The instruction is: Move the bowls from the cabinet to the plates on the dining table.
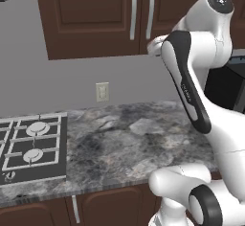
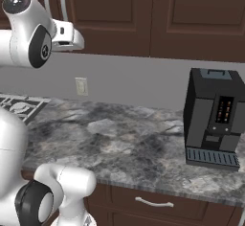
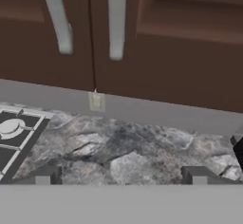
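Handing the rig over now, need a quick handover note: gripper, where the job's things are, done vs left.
Gripper: open, holding nothing, raised in front of the cabinet and facing its two silver handles.
Cabinet: both doors shut, so the bowls cannot be seen.
Below it: stone counter with gas hob and black coffee machine.
Done: nothing visible yet.
Left: open the cabinet, take out the bowls, carry each to its plate on the dining table.

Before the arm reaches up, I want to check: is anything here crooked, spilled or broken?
Nothing stands out. The dark brown wooden wall cabinet is shut, its doors level, and the grey marbled stone counter looks clean.
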Motion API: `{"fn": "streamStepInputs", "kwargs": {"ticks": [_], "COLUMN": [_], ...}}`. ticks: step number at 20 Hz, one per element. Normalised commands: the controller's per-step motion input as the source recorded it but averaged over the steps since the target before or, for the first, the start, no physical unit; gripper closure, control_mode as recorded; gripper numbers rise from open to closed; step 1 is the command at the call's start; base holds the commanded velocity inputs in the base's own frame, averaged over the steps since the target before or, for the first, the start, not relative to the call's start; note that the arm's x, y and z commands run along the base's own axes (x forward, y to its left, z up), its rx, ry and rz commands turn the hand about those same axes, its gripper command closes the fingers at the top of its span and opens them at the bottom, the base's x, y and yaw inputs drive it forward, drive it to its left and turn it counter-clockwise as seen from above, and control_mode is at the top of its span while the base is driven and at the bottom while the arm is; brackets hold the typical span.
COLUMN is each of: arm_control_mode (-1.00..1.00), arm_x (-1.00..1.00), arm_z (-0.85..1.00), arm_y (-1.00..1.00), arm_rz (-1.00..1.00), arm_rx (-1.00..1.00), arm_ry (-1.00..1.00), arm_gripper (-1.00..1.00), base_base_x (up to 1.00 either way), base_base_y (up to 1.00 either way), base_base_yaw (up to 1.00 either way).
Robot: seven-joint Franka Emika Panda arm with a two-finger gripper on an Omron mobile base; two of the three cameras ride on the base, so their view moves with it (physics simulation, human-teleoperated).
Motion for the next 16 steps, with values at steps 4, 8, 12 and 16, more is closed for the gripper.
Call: {"fn": "streamStepInputs", "kwargs": {"ticks": [4,8,12,16], "arm_control_mode": [-1.0,-1.0,-1.0,-1.0], "arm_x": [0.15,0.11,0.1,0.15], "arm_z": [0.28,0.31,0.16,0.01], "arm_y": [0.02,0.09,0.06,0.03], "arm_rz": [0.03,0.02,0.0,-0.01], "arm_rx": [0.0,-0.02,-0.06,-0.06], "arm_ry": [-0.17,-0.17,-0.19,-0.15], "arm_gripper": [-1.0,-1.0,-1.0,-1.0], "base_base_x": [0.0,0.0,0.0,0.0], "base_base_y": [0.0,0.0,0.0,0.0], "base_base_yaw": [0.0,0.0,0.0,0.0]}}
